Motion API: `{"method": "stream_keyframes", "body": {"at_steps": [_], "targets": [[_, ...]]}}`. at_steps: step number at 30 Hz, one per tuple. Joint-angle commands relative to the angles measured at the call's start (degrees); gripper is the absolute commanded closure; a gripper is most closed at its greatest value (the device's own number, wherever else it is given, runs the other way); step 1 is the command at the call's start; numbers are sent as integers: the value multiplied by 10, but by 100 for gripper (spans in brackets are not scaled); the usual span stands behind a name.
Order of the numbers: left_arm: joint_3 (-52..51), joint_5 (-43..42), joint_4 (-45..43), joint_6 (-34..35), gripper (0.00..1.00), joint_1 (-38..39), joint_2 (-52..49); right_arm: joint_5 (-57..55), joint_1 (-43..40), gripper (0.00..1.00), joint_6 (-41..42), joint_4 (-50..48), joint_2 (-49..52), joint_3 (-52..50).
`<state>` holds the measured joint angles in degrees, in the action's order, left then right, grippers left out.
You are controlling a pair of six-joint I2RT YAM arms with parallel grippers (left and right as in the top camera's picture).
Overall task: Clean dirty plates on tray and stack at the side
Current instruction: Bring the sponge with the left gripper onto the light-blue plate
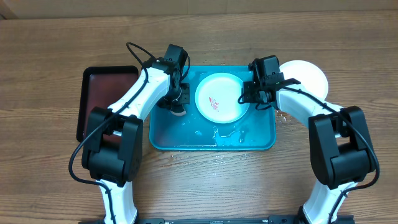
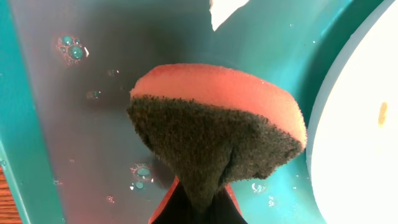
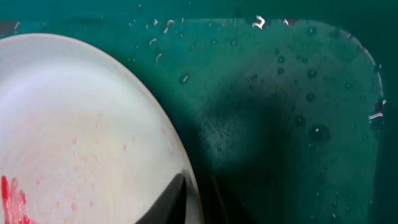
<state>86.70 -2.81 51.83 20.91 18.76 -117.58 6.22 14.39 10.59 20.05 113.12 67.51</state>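
Both grippers down inside the turquoise tray [image 1: 186, 140], each with its own job. Left gripper [image 1: 178, 106] clamped on an orange sponge [image 2: 217, 118], creased by the pinch, dark scouring face toward the wrist camera. Sponge parked low over the wet tray floor just beside the smeared plate [image 1: 222, 93], apart from it, presumably ready to swing onto the dirt. Impossible to tell whether touching the floor. Right gripper [image 3: 198, 200] narrow, one finger either side of that plate's right rim, apparently pinching it, most likely to pin the plate against the push of scrubbing. Red smear [image 3: 12, 198] near the plate's middle, so wiping judged not finished here. Soapy droplets [image 2: 73, 48] across the tray floor, hence a slippery plate and good reason for a steadying grip. White plate [image 1: 306, 78] off the tray on the wood-grain tabletop [image 1: 50, 50] at the right, probably the start of the stack, though single or doubled not discernible. Counted: two plates in sight, one sponge, one turquoise tray, one black tray [image 1: 102, 99] with dark red inside at the left, two arms
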Motion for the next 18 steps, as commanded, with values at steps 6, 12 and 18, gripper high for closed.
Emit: {"method": "stream_keyframes", "body": {"at_steps": [6, 12, 18], "targets": [[-2, 5, 1, 5, 96, 4, -2, 0, 2, 96, 74, 8, 35, -3], [-2, 9, -5, 5, 96, 4, -2, 18, 2, 96, 183, 82, 30, -1], [10, 10, 2, -33, 96, 4, 8, 111, 7, 96, 237, 160, 30, 2]]}}
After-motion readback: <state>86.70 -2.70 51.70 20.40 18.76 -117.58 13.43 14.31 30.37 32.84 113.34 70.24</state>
